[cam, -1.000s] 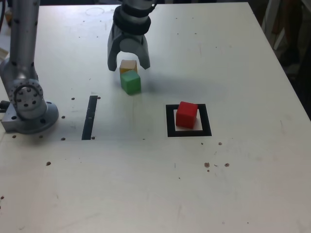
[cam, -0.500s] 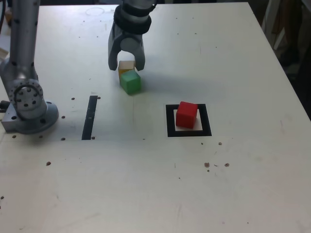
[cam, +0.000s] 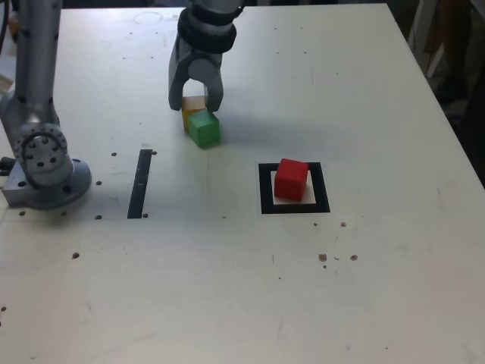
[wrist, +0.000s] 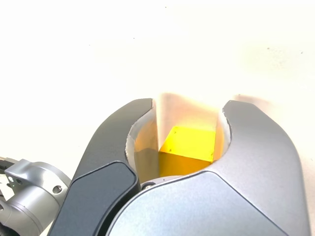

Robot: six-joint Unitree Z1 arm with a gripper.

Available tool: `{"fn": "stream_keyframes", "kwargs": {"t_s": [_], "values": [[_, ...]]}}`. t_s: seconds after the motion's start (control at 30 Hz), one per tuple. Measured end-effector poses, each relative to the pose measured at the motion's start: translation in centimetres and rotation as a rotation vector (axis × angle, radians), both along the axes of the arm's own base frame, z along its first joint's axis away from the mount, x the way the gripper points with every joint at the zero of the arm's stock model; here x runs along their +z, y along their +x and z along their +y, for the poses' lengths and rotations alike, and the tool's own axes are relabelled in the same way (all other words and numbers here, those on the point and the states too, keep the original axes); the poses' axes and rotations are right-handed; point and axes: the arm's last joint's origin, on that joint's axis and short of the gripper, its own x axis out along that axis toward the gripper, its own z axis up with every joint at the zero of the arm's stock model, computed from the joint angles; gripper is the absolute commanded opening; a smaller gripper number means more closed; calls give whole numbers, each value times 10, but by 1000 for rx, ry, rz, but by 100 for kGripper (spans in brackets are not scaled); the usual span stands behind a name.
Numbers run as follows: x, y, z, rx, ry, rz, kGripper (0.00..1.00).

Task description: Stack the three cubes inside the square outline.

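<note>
Exterior view: gripper (cam: 196,104) jaws clamped on the yellow cube (cam: 192,107) a little left of centre, green cube (cam: 204,127) touching it.

The yellow cube (cam: 194,107) sits on the counter (cam: 364,98) between the two jaws of the tool (cam: 195,102), which are drawn in against its sides. In the wrist view the yellow cube (wrist: 189,147) fills the gap between the jaws, one corner turned toward the camera. The green cube (cam: 204,128) rests on the counter just in front of the tool, touching the yellow cube's near face and slightly rotated. The red cube (cam: 291,179) stands well apart from the tool, toward the exterior view's right and nearer the camera, inside the square outline (cam: 294,188), a thick black frame with a pale centre. The red cube sits upright, towards the frame's far side.
</note>
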Motion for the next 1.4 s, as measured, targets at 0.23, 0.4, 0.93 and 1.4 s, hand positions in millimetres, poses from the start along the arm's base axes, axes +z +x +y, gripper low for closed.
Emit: {"fn": "stream_keyframes", "kwargs": {"t_s": [0.23, 0.4, 0.93, 1.4], "values": [[34, 22, -21, -70, 21, -22, 32], [67, 44, -46, -153, 47, -51, 32], [101, 98, -133, -338, 28, -74, 32], [82, 127, -178, -409, -12, -60, 32]]}}
